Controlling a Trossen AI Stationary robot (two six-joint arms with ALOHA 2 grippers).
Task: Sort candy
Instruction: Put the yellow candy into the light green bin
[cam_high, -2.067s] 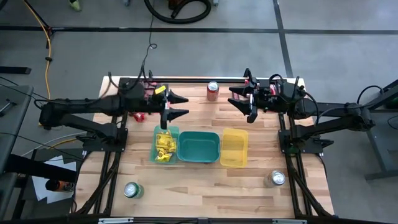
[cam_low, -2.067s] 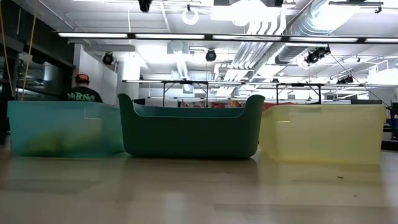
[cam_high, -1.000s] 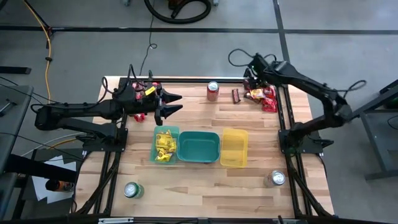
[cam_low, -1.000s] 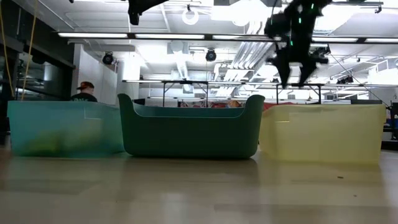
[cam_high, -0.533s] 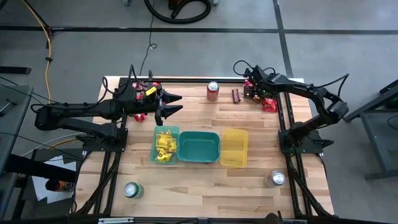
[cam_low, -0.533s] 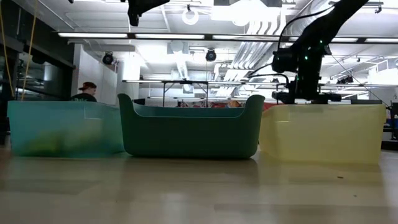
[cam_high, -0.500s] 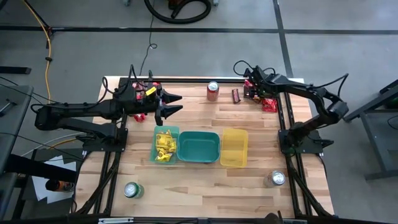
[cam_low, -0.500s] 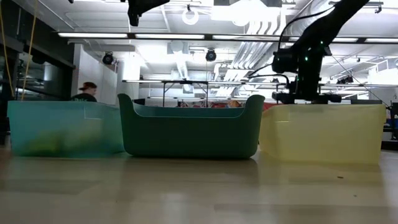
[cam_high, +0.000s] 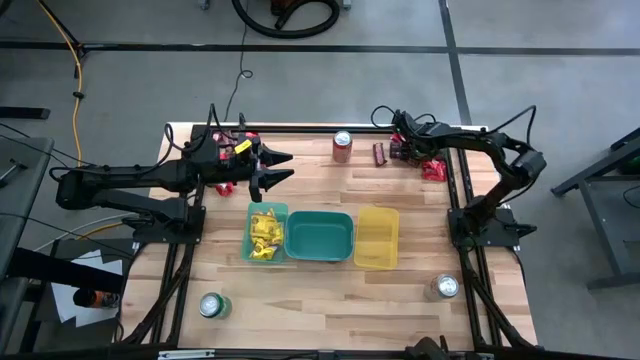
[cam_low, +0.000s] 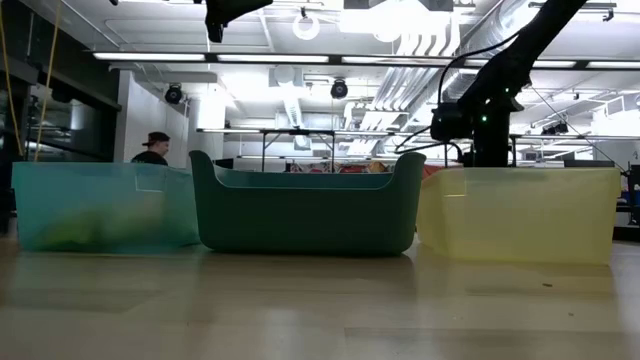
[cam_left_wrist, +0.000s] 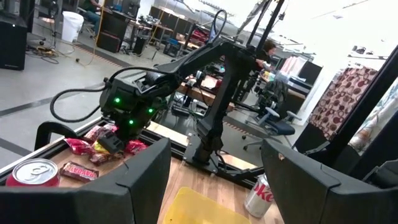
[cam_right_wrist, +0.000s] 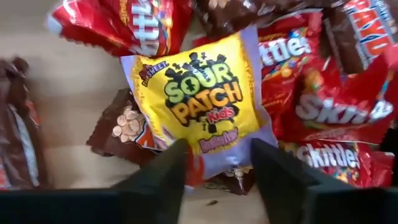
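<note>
- Near edge of the table (cam_high: 330, 310): two drink cans stand here, a green can (cam_high: 210, 305) toward the left corner and a silver can (cam_high: 445, 287) toward the right corner. Only the high view shows them both.
- Middle of the table: three bins stand in a row, touching or nearly so: a light teal bin (cam_high: 266, 232), a dark green bin (cam_high: 320, 237) and a yellow bin (cam_high: 377, 237). The high view shows yellow packets (cam_high: 264, 233) inside the light teal bin; the low view shows these only as a blurred yellow-green patch through the bin wall.
- Left gripper (cam_high: 282, 167): it hangs above the table beyond the light teal bin, its fingers part-way apart and holding nothing. Its wrist view looks across the table at the right arm.
- Far edge, centre: a red can (cam_high: 342, 146) stands upright, with one dark brown bar (cam_high: 379, 153) lying just beside it.
- Far right corner: the candy pile (cam_high: 425, 160) lies here, and the right gripper (cam_high: 404, 150) is lowered onto its near side.
- Right wrist view only: the right gripper's fingers straddle one edge of a yellow packet (cam_right_wrist: 202, 106) lying on top of red packets (cam_right_wrist: 323, 106) and brown packets (cam_right_wrist: 121, 134). The fingers are part-way apart; whether they already pinch the packet cannot be told.
- Low view only: a person (cam_low: 153, 148) stands in the room behind the table.
</note>
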